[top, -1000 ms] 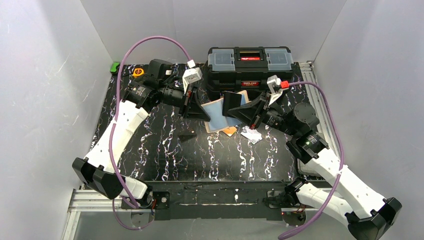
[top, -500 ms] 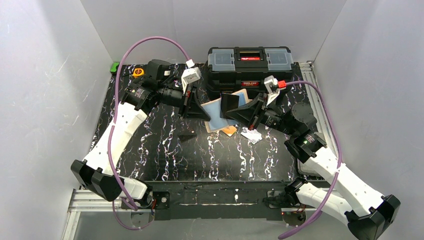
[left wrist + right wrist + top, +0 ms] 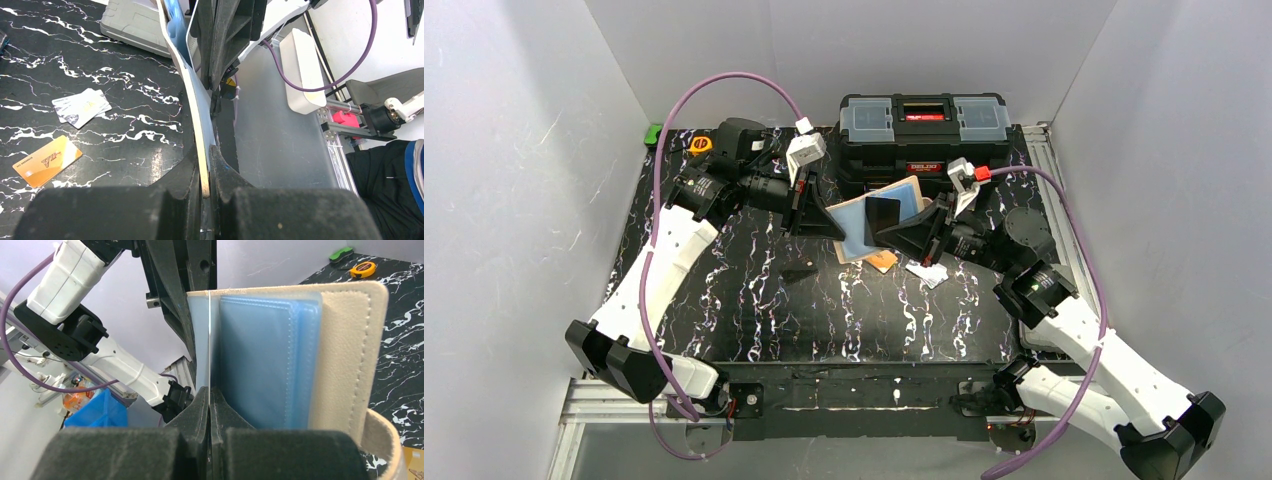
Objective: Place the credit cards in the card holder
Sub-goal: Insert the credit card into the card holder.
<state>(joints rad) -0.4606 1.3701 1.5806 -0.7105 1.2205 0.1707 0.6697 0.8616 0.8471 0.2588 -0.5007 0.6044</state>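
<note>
The card holder [image 3: 850, 222], cream outside and pale blue inside, hangs open above the table, and my left gripper [image 3: 828, 226] is shut on its cream edge [image 3: 199, 125]. My right gripper [image 3: 896, 238] is shut on the black credit card [image 3: 882, 212], which lies over the holder's blue inside. In the right wrist view this card is edge-on [image 3: 208, 340], right beside the blue pockets [image 3: 265, 355]; I cannot tell whether it is inside a pocket. The orange credit card [image 3: 884, 262] lies flat on the table below the holder, also seen as an orange card [image 3: 47, 160].
The big black toolbox [image 3: 924, 130] stands just behind the holder. White cards [image 3: 927, 272] lie beside the orange one. A small dark object [image 3: 799, 272] sits left of centre. A tape measure [image 3: 701, 143] and a green item [image 3: 654, 133] are at the back left.
My right gripper has barely moved, keeping the black card over the holder's blue inside. The left gripper has kept hold of the holder and barely moved.
</note>
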